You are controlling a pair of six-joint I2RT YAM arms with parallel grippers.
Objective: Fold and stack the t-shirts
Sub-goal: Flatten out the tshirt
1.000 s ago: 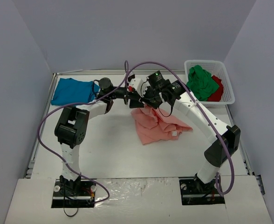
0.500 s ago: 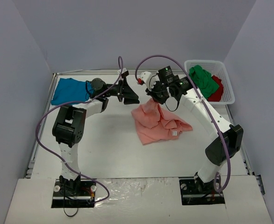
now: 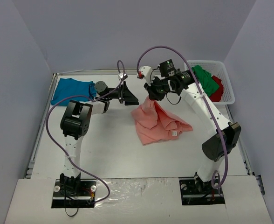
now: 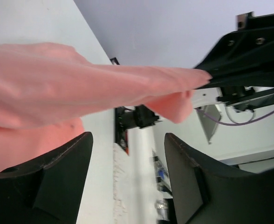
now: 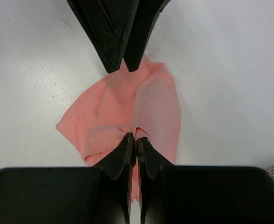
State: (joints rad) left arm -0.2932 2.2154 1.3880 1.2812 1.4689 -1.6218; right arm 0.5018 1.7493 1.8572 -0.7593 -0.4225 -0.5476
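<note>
A salmon-pink t-shirt (image 3: 158,122) lies crumpled mid-table with one part pulled up. My right gripper (image 3: 150,96) (image 5: 136,138) is shut on that raised fold of the pink t-shirt (image 5: 151,105). My left gripper (image 3: 132,98) (image 4: 127,136) stands open just left of it. Its fingers (image 5: 113,37) point at the lifted cloth, and nothing lies between them. In the left wrist view the pink t-shirt (image 4: 58,88) stretches across above the fingertips. A teal-blue t-shirt (image 3: 71,91) lies flat at the back left. Green (image 3: 202,81) and red (image 3: 216,89) t-shirts sit in the basket.
A white mesh basket (image 3: 230,91) stands at the back right corner. Purple cables loop over both arms. Grey walls close in the table on three sides, with a raised rim along the table's left edge (image 3: 40,135).
The right gripper has lifted the pink fold higher and a little toward the back. The left gripper has drawn back leftward from the right gripper and its jaws have shifted in width.
</note>
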